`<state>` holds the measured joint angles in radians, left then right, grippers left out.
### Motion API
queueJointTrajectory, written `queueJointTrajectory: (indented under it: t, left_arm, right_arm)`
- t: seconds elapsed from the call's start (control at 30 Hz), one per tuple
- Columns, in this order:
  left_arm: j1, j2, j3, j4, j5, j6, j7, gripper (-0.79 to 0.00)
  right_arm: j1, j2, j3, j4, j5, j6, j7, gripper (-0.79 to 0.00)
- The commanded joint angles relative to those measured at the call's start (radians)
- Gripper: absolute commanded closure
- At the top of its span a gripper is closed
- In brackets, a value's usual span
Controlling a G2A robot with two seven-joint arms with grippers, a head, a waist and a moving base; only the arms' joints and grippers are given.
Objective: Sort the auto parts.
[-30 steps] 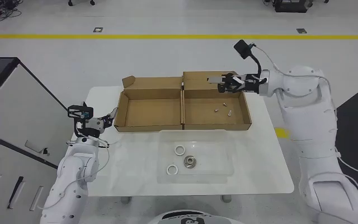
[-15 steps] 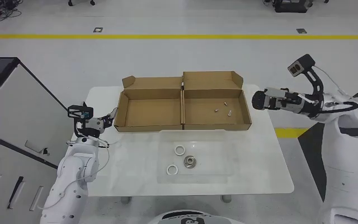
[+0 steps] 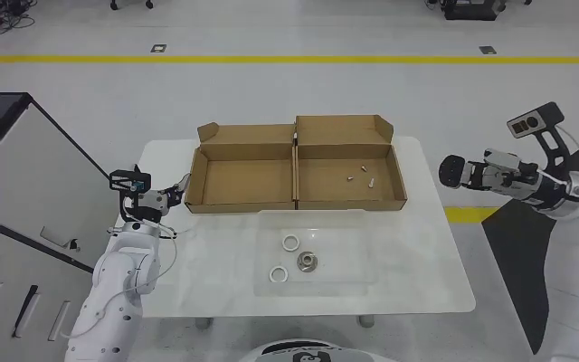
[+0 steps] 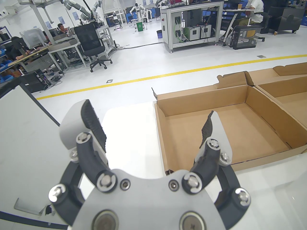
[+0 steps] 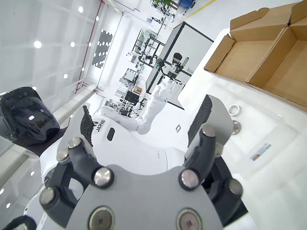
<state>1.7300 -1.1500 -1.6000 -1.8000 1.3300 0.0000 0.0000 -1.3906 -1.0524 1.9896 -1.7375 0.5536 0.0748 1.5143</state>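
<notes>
A white surface (image 3: 416,253) carries two open cardboard boxes side by side along its 12 o'clock half. The left box (image 3: 240,181) has a bare floor. The right box (image 3: 326,185), touching it along one wall, holds three small pale parts (image 3: 364,167) lying close together toward its 3 o'clock side.

Just beside the boxes, toward 6 o'clock, sits a clear shallow tray (image 3: 353,237). In it lie two white rings, one (image 3: 290,242) near the tray's 11 o'clock corner and the other (image 3: 279,272) toward its 8 o'clock corner. A round grey metal part (image 3: 308,261) rests between them, a little toward 3 o'clock.

The left gripper (image 4: 148,110) hangs at the surface's 9 o'clock edge, facing the near corner of the left box. Its fingers (image 4: 92,120) are spread wide with nothing between them.

The right gripper (image 5: 146,106) hangs off the surface, well beyond its 3 o'clock edge, turned back toward the tray and boxes. Its fingers (image 5: 200,116) are likewise spread wide and hold nothing.
</notes>
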Motion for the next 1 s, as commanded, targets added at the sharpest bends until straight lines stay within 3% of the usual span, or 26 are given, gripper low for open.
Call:
queueJointTrajectory:
  t: [0.0, 0.5, 0.8, 0.97]
  left_arm:
    - [0.0, 0.0, 0.0, 0.0, 0.0, 0.0, 0.0, -0.785]
    - [-0.002, 0.0, -0.003, -0.026, 0.003, -0.014, -0.019, -0.785]
    - [-0.006, 0.011, 0.031, -0.286, -0.002, -0.196, -0.446, -0.785]
    - [-0.05, 0.013, 0.088, -0.382, -0.008, -0.252, -0.683, -0.785]
  right_arm:
    - [0.0, 0.0, 0.0, 0.0, 0.0, 0.0, 0.0, -0.785]
    - [0.0, 0.0, 0.0, 0.0, 0.0, 0.0, 0.0, -0.785]
    - [0.0, 0.0, 0.0, 0.0, 0.0, 0.0, 0.0, -0.785]
    - [0.0, 0.0, 0.0, 0.0, 0.0, 0.0, 0.0, -0.785]
